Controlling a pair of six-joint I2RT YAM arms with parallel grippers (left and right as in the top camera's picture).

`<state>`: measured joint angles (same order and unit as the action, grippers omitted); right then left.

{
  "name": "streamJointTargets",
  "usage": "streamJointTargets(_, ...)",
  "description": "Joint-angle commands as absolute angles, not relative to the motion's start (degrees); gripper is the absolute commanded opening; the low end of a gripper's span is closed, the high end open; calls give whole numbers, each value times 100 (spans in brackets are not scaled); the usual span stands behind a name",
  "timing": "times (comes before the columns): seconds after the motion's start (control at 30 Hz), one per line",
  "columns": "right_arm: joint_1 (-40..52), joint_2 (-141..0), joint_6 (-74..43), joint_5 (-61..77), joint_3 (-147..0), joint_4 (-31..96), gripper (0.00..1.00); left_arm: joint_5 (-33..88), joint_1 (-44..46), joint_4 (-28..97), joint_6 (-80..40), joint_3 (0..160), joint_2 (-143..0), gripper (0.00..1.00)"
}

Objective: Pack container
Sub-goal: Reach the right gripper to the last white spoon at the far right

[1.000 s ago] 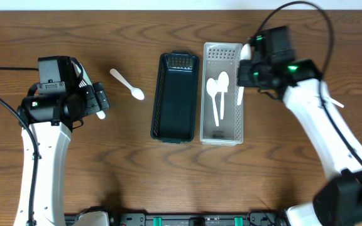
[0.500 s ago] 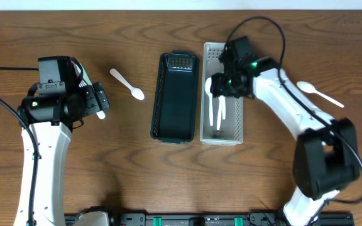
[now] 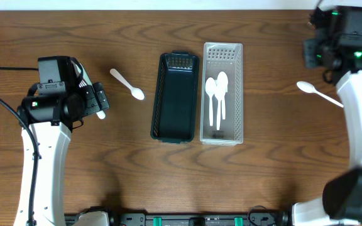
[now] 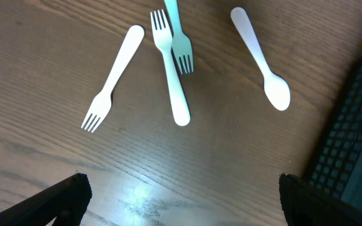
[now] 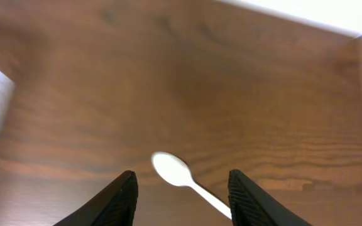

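Table [image 3: 105,176]: packing partly done, by my reading. Black basket [image 3: 175,97] sits mid-table, nothing inside. Clear bin [image 3: 224,59] just beside it on the right holds three spoons [image 3: 211,88]. Left tool [image 4: 181,194]: fingers spread wide, nothing held, above three loose forks [image 4: 170,69] and the left spoon [image 4: 263,59]. Right tool [image 5: 181,191]: spread, empty, hovering over the right spoon [image 5: 171,169], well apart from the bin. Tally: three pieces packed, five not yet; the forks likely go in the basket.
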<state>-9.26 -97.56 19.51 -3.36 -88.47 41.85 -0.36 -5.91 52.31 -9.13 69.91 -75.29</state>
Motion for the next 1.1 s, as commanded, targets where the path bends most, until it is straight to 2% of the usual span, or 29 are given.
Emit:
streamJointTargets(0.0, -1424, -10350, 3363, 545, -8726, 4134, 51, -64, -620, 5249, -860, 7063, -7557, 98)
streamJointTargets(0.17, -1852, -11109, 4217, 646, -8726, 3953, 50, -64, -620, 5247, -860, 7063, -7557, 98)
streamJointTargets(0.47, -2128, -11931, 4779, 585, -8726, 3677, 55, -64, -620, 5247, -860, 7063, -7557, 98)
streamJointTargets(0.67, -2255, -12352, 4805, 580, -8726, 3645, 55, -64, -620, 5247, -862, 7063, -7557, 98)
streamJointTargets(0.83, -2309, -12558, 4757, 582, -8726, 3732, 46, -64, -620, 5247, -860, 7063, -7557, 98)
streamJointTargets(1.07, -2303, -12641, 4547, 617, -8726, 3940, 45, -64, -620, 5249, -860, 7063, -7557, 98)
